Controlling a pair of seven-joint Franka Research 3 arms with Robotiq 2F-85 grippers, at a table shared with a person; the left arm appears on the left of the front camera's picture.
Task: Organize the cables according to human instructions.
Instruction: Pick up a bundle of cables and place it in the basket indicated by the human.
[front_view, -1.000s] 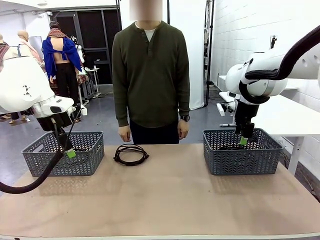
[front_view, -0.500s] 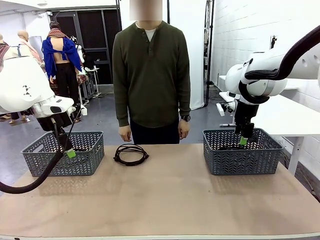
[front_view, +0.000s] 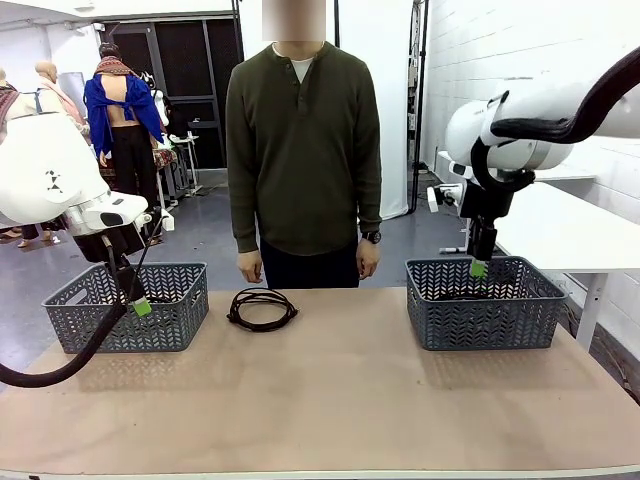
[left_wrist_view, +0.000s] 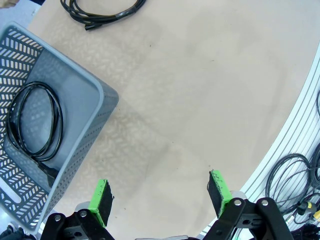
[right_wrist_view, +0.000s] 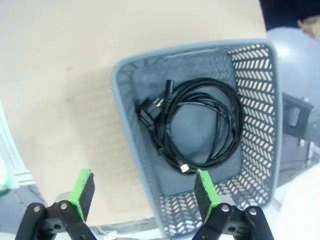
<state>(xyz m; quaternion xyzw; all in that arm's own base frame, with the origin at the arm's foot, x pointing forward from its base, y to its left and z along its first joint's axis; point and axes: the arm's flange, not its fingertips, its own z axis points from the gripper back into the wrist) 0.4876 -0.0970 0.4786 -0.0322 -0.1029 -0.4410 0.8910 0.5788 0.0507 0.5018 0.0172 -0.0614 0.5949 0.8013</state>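
One coiled black cable (front_view: 262, 307) lies on the table in front of the person (front_view: 302, 150), who stands at the far edge with hands down; the same cable (left_wrist_view: 102, 10) shows at the top of the left wrist view. A second coil (left_wrist_view: 34, 122) rests inside the left grey basket (front_view: 128, 305). Coiled cables (right_wrist_view: 197, 122) lie in the right grey basket (front_view: 485, 300). My left gripper (front_view: 138, 303) hangs open in front of the left basket. My right gripper (front_view: 478, 266) hangs open above the right basket, holding nothing.
The brown tabletop (front_view: 330, 390) spreads between the two baskets. A white table (front_view: 575, 235) stands behind the right basket. Loose grey cords (left_wrist_view: 295, 185) lie on the floor past the table's edge.
My right gripper has risen from inside the right basket to just above its rim and shifted slightly left. The left arm, the person and the table cable have stayed put.
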